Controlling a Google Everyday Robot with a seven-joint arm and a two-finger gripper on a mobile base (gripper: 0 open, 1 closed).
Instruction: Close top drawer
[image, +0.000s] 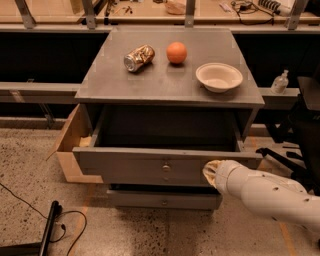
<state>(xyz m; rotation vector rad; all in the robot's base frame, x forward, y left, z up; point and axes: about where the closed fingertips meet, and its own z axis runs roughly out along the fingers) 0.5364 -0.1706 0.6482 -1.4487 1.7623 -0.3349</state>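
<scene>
Since the top drawer (125, 167) stands pulled well out from the grey cabinet (165, 85), its wide flat front overhanging the narrower drawer (145, 199) below, it needs a straight push back. The gripper (212, 172), at the end of the white arm, touches the drawer front to the right of the small round knob (166, 168); it is closed. The drawer looks stiff and fairly heavy, so no grasp seems needed: a flat press on the rigid front should do, best near the knob, since pushing far off-centre may skew it and make it bind. A can (139, 57), an orange (176, 52) and a bowl (219, 76) rest on top, so a gentle push seems wise.
</scene>
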